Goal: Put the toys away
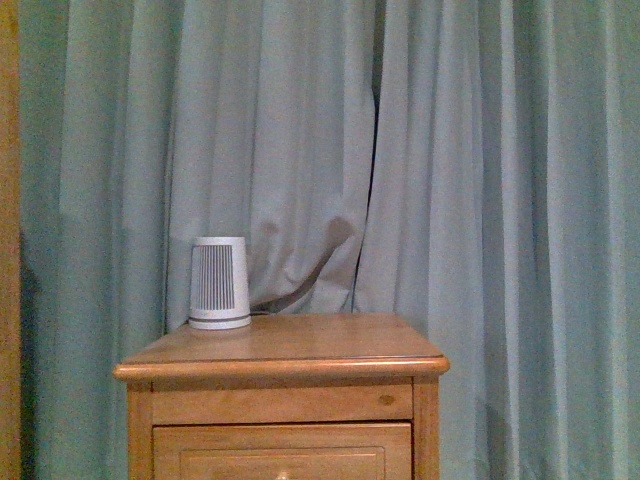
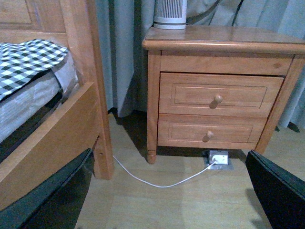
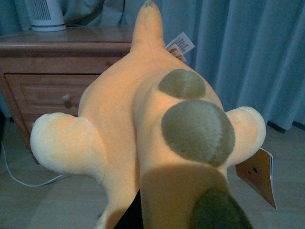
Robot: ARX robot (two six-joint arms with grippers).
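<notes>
One plush toy (image 3: 143, 119) is riding in our right gripper's grasp; left gripper (image 2: 167, 200) is gaping empty. We're judging the drawer (image 2: 190, 95) needs opening next.

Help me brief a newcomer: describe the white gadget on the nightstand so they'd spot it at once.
Find the wooden nightstand before the blue-green curtain. On its top, toward the back left corner, stands a small white gadget. It alone sits there: tapered upward, with fine vertical slats.
</notes>
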